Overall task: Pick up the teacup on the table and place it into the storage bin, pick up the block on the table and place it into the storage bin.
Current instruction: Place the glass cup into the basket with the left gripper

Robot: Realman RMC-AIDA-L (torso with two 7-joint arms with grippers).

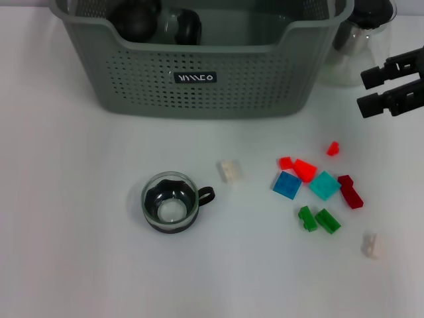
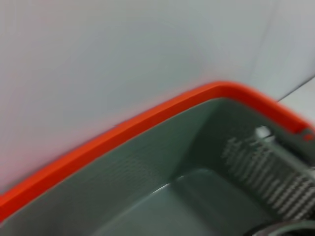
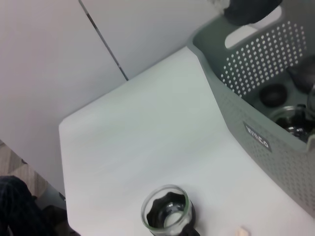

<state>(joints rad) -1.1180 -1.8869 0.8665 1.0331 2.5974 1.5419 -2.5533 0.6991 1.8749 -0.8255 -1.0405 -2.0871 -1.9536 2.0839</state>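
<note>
The glass teacup (image 1: 171, 202) with a dark base and handle stands upright on the white table; the right wrist view also catches the teacup (image 3: 167, 214). Several small blocks lie to its right, among them a white block (image 1: 230, 171), a blue block (image 1: 287, 185) and a green block (image 1: 327, 220). The grey-green storage bin (image 1: 199, 79) sits at the back and holds dark round items and a glass cup (image 3: 290, 123). My right gripper (image 1: 361, 91) hovers open and empty at the right edge, above the blocks. A dark shape over the bin's far end (image 3: 251, 10) looks like my left arm.
A clear glass pot (image 1: 358, 33) stands right of the bin, just behind my right gripper. A white block (image 1: 371, 245) lies apart at the front right. The left wrist view looks down into another bin with an orange-red rim. The table edge (image 3: 64, 147) shows beyond the teacup.
</note>
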